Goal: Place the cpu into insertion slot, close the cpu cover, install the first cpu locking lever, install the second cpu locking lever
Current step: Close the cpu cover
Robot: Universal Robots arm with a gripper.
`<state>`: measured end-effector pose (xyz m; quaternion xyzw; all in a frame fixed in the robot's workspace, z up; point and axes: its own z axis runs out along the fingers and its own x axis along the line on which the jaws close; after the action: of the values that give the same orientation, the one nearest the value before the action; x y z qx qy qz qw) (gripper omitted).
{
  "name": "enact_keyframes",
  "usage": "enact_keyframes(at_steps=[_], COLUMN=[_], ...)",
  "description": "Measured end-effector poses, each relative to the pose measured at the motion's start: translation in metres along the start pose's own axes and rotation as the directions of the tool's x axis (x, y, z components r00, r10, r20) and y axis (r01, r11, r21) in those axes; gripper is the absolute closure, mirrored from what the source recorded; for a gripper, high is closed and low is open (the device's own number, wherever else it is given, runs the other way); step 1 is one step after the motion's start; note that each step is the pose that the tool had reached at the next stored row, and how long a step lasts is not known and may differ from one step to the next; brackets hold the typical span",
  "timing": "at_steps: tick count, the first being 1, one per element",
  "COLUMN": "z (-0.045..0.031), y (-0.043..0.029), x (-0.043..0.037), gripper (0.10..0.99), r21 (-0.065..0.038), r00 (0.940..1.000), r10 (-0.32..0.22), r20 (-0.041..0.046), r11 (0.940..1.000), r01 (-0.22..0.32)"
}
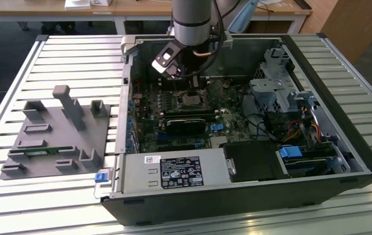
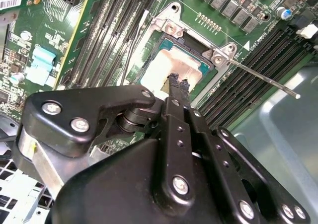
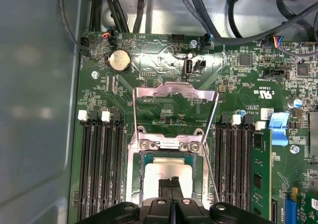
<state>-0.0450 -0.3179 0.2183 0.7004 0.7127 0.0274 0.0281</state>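
An open desktop computer case (image 1: 251, 208) lies on its side on a slatted metal counter (image 1: 48, 63). In the exterior view, a grey moulded fixture (image 1: 55, 147) with upright pegs sits on the counter just to the left of the case. The robot arm reaches down into the case over the green motherboard (image 3: 164, 60).

The cpu (image 3: 166, 170), a pale silver square, lies flat inside the insertion slot (image 3: 134, 179), between two banks of long black memory slots (image 3: 99, 169). The gripper (image 2: 176, 82) hangs directly above the cpu with its jaws closed together and nothing between them. The tips are at the chip's top face, but whether they touch it cannot be told.

The cpu cover (image 3: 176, 91), a thin silver frame with an open window, is swung up off the slot on its hinge. Green board shows through its window. In the second wrist view, a thin metal locking lever (image 2: 263, 80) runs from a corner of the slot out across the memory slots. A round coin battery (image 3: 119, 60) sits on the board well beyond the cover.
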Motion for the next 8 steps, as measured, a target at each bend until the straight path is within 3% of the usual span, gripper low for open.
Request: enact_keyframes(at_steps=[8], z=[-0.0025], y=[0.0002], x=[-0.0001], gripper=[0.98], r21=[0.0], r00=[1.0], r10=[0.0], r20=[0.0004], r11=[1.0], r01=[0.0])
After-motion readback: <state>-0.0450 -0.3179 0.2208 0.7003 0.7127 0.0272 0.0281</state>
